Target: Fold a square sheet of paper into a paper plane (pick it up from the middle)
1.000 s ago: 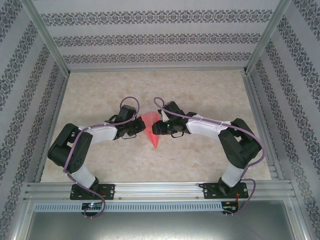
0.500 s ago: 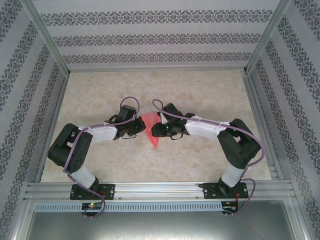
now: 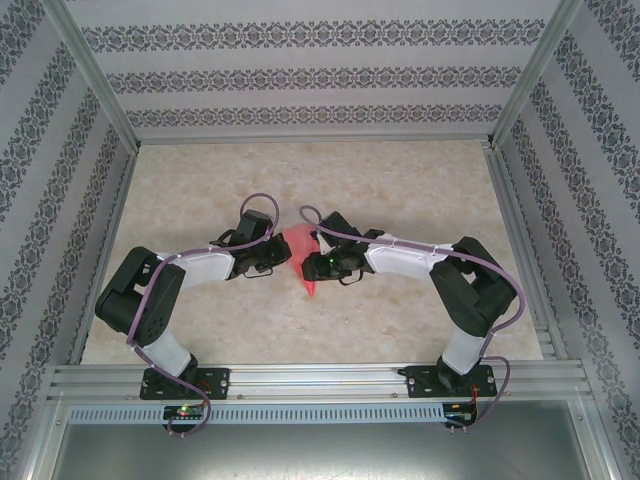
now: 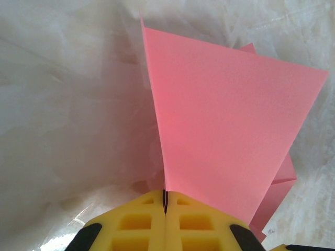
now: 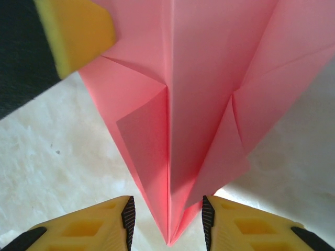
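1. Salmon-pink paper, already creased into a pointed dart, is lying at the middle of the bench between the two arms. This half-made paper plane is pointing its nose toward the near edge.
2. Over the last second the right arm has been sliding leftward, so the right gripper is now covering more of the pink than before. Only the nose and a small patch at the far end are peeking out from above. The nose also looks to be sitting a touch farther from the near edge than it was.
3. The left gripper is hardly shifting at all. Its yellow fingers are pressed together, pinching the edge of a flap that is standing up from the rest of the paper plane.
4. Seen from the right wrist, the right gripper is holding its fingers spread, one on each side of the nose. It is gripping nothing. The centre crease of the paper plane is running straight up between them, with folded flaps lying to both sides.
5. To me this means the right arm is lining itself up along the centre crease while the left one is keeping the wing flap lifted. I'd guess it is getting ready to clamp or press near the nose for the next fold.
6. Folding is looking well along, though the wings are not yet laid flat.
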`<action>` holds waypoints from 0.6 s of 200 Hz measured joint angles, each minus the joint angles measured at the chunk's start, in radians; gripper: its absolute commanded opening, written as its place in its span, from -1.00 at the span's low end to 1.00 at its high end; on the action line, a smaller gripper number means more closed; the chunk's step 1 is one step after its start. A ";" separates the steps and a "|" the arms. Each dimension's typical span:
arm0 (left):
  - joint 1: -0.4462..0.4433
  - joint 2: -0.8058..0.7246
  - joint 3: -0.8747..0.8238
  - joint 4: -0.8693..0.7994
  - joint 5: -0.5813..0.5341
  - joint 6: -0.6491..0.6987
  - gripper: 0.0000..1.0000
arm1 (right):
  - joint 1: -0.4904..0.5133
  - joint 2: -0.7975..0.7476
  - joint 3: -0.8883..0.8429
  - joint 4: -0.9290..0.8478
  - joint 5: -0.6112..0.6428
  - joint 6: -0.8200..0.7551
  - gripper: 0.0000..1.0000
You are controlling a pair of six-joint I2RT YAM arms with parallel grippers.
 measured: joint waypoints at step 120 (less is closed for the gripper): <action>0.000 0.000 0.000 0.000 0.000 0.000 -1.00 | 0.013 0.015 0.003 -0.007 -0.005 0.026 -0.16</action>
